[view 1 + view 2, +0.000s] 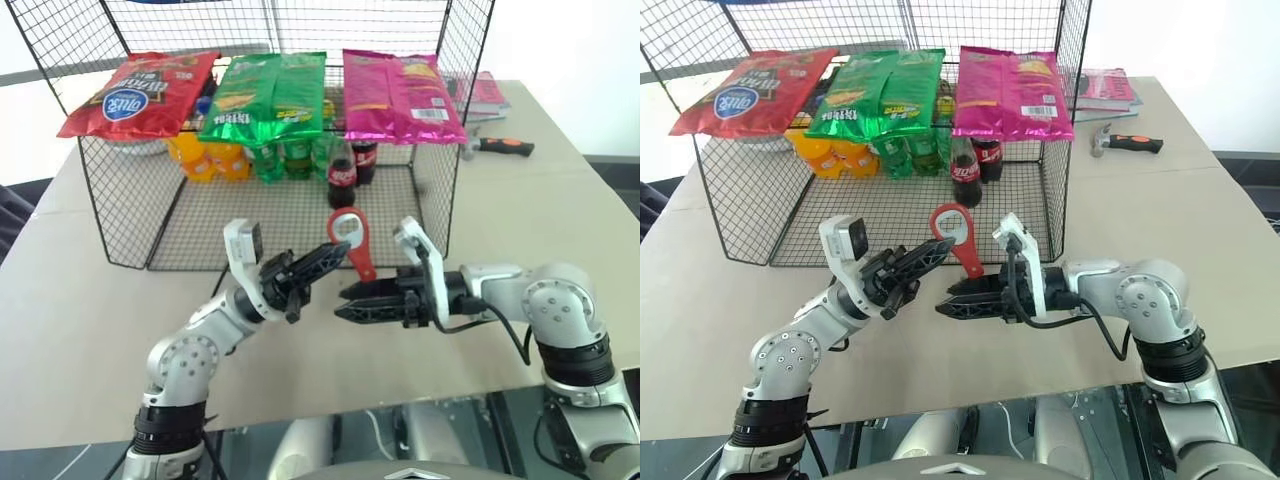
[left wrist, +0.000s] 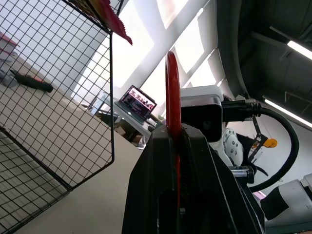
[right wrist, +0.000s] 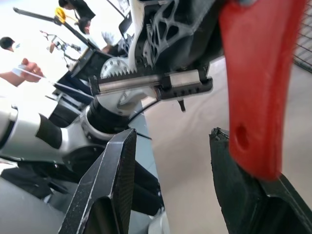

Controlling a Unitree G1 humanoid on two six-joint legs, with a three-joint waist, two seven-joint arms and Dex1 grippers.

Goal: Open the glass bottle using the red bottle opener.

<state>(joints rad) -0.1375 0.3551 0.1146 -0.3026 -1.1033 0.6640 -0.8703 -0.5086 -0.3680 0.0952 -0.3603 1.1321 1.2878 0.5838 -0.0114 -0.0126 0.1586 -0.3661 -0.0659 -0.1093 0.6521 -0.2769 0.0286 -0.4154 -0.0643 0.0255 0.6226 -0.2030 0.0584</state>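
The red bottle opener (image 1: 351, 243) stands nearly upright in mid-air above the table (image 1: 90, 300), ring head up and handle slanting down toward the robot's right, pinched by the left gripper (image 1: 330, 256), whose two black fingers are pressed together on its flat sides. That left forearm rises from low on the left and angles up and to the right. The right gripper (image 1: 345, 302) reaches in level from the right, pointing left, just beneath the opener's handle; its fingers are parted and hold nothing. The left wrist view gives the opener edge-on as a thin red blade squeezed between the closed fingers (image 2: 195, 195), with a laptop on a distant desk behind. The right wrist view shows the handle's rounded end with its small hole lying against one of the spread fingers (image 3: 243, 195), while the other stands clear of it. The glass bottle (image 1: 342, 178) stands upright, cap on, inside the black wire rack (image 1: 130, 225) at the back of the table, beside another cola bottle (image 1: 365, 160), green soda bottles (image 1: 285, 158) and orange drink bottles (image 1: 205, 160). Red (image 1: 140, 92), green (image 1: 265, 95) and pink (image 1: 400, 95) snack bags lie on the rack's upper shelf. An orange-and-black-handled tool (image 1: 498, 146) lies on the table to the right of the rack.
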